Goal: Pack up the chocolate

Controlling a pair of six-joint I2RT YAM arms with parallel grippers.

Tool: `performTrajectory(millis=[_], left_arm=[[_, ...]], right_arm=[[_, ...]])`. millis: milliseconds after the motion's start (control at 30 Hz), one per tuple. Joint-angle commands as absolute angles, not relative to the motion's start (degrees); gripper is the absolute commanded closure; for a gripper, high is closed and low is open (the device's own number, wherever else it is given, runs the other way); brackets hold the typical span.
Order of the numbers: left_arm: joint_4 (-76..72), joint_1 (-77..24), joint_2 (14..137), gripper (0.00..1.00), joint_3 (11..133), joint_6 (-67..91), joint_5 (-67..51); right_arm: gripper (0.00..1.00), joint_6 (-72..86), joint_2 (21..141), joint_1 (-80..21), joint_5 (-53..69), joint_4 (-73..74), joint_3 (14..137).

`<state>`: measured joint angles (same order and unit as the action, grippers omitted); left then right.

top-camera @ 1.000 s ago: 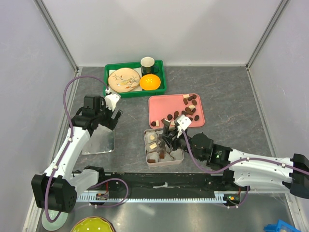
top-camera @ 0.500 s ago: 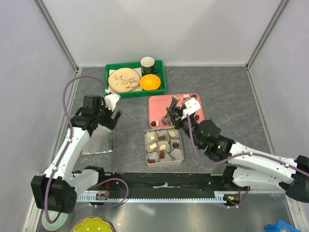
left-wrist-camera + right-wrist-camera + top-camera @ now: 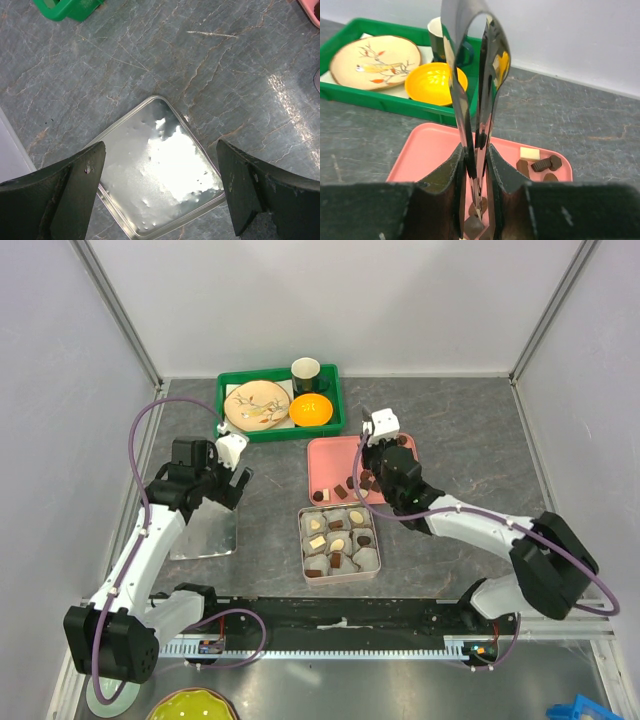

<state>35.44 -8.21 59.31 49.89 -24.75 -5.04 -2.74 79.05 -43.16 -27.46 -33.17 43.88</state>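
Chocolate (image 3: 540, 163) on pink tray (image 3: 427, 152), just beside right claw (image 3: 476, 152) clamping tongs (image 3: 470, 75)

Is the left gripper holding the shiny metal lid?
No, the left gripper is open, spread wide over the lid, which lies flat on the table.

Small dark brown chocolate pieces (image 3: 322, 497), plus a few cream ones, lie loose on the pink tray (image 3: 330, 455). Others sit in paper cups (image 3: 367, 557) inside the nearer tin (image 3: 341, 577).
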Motion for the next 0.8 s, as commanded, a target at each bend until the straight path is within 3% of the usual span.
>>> performTrajectory(millis=[0,100,267,433,500,767], left_arm=[[34.6,-8.1,58.4,0.01,50.7,-26.4,-5.6],[34.4,-8.1,58.3,0.01,50.3,-26.5,-5.4],[34.1,-8.1,58.7,0.01,50.0,-26.6,-5.2],[33.9,-8.1,59.1,0.01,50.3,-26.6,-5.2],[34.0,-8.1,59.2,0.01,50.4,-26.5,-5.2],[33.8,-8.1,59.3,0.01,50.4,-26.6,-4.9]], right_arm=[[0.93,-0.7,82.7,-40.7,-25.5,-40.9,47.5],[0.89,-0.2,85.0,-39.4,-24.5,-42.1,47.7],[0.72,1.6,87.5,-38.1,-23.5,-43.4,48.0],[0.66,2.2,88.6,-37.4,-22.8,-44.5,47.5],[0.56,2.2,88.7,-37.3,-22.6,-44.5,47.5],[0.51,3.1,89.0,-37.0,-21.7,-44.5,46.8]])
